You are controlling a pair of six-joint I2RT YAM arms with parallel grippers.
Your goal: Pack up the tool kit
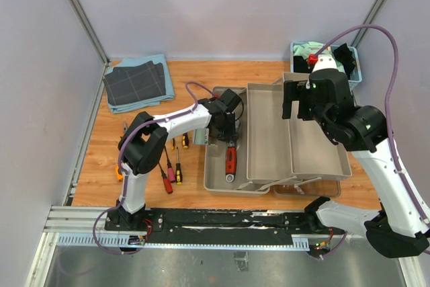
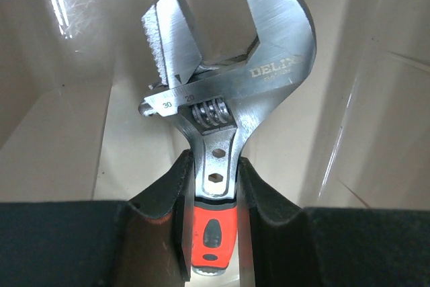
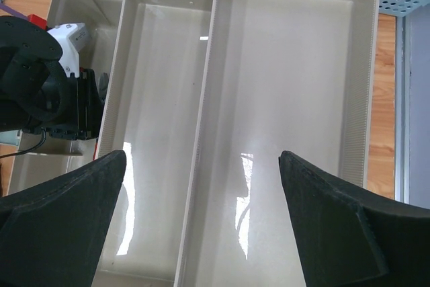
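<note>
The grey-beige toolbox point(image 1: 269, 132) stands open in the middle of the table with its trays folded out. My left gripper point(image 1: 230, 140) is down in its left compartment, shut on the red-handled wrench point(image 1: 230, 159). In the left wrist view the fingers point(image 2: 168, 193) grip the wrench point(image 2: 222, 105) at the neck, where the steel meets the red handle, with the head pointing away over the tray floor point(image 2: 67, 152). My right gripper point(image 1: 300, 109) hangs open and empty above the right trays. Its fingers spread wide in the right wrist view point(image 3: 201, 158) over the two bare trays point(image 3: 289, 65).
Several small screwdrivers point(image 1: 172, 173) lie on the wood left of the toolbox, with an orange tape measure point(image 1: 119, 173) at the table's left edge. Folded dark grid cloths point(image 1: 138, 84) lie at the back left. A blue basket point(image 1: 326, 58) of cloths stands at the back right.
</note>
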